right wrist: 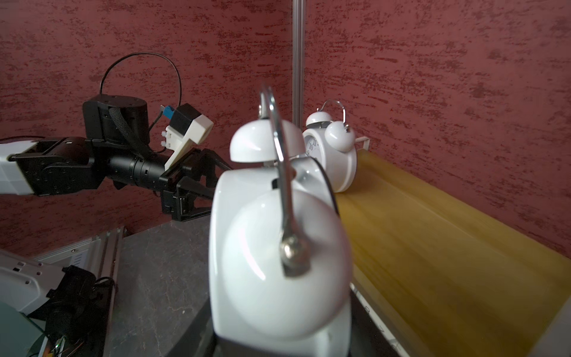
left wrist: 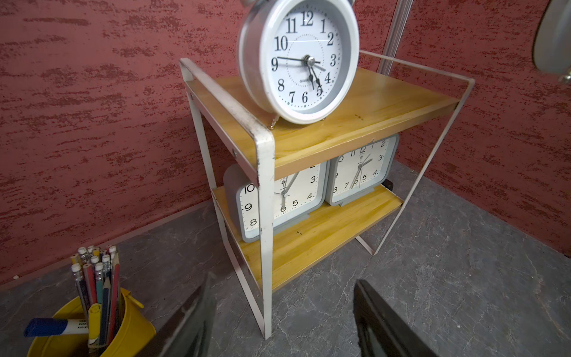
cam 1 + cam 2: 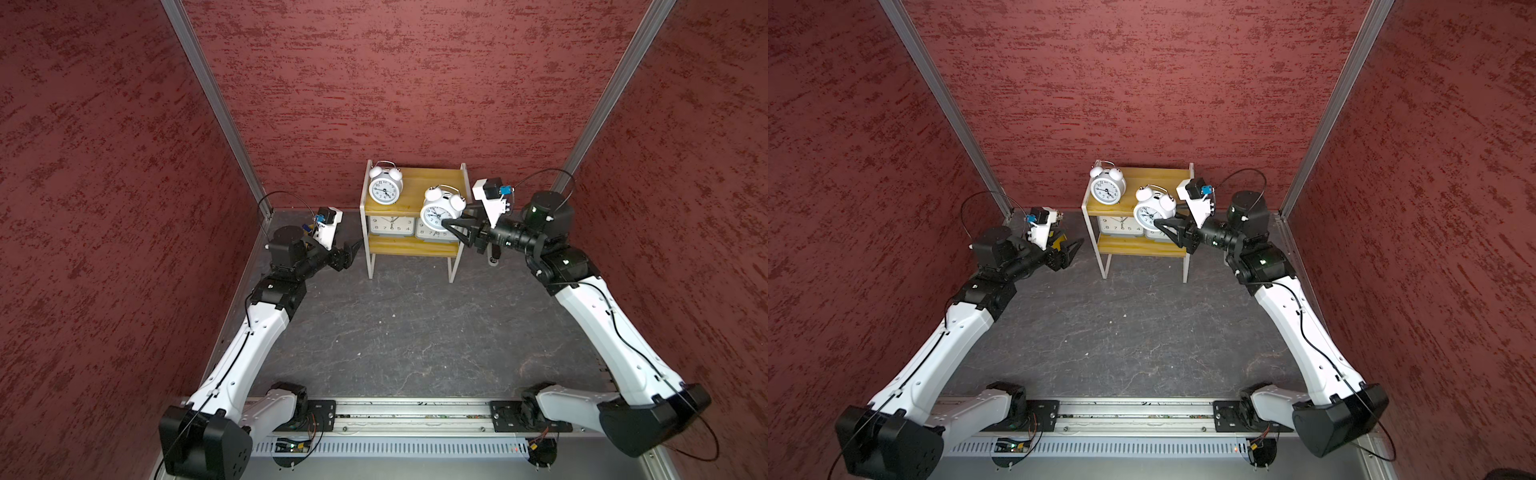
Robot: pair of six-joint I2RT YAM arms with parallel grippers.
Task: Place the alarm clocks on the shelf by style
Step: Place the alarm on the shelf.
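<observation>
Alarm clocks fill most of the shelf (image 3: 415, 247), a 2-tier rack of yellowish boards in a thin white frame, standing against the back wall. On its lower board the 2 grey ones stand side by side, dials facing forward: the left grey clock (image 3: 390, 226) and the right grey clock (image 3: 430, 237), the latter partly hidden in both top views. On the top board the left white clock (image 3: 385, 187), a twin-bell type, stands upright near the front left corner. The held white clock (image 3: 440, 211) is at the front right edge of that board, clamped between the fingers of the right gripper (image 3: 455, 217); whether its feet touch the wood I cannot tell. The left gripper (image 3: 354, 248) hangs just left of the shelf, jaws spread wide with nothing between them. A yellow bucket (image 2: 136, 324) of pencils sits near it on the table (image 3: 399, 332).
</observation>
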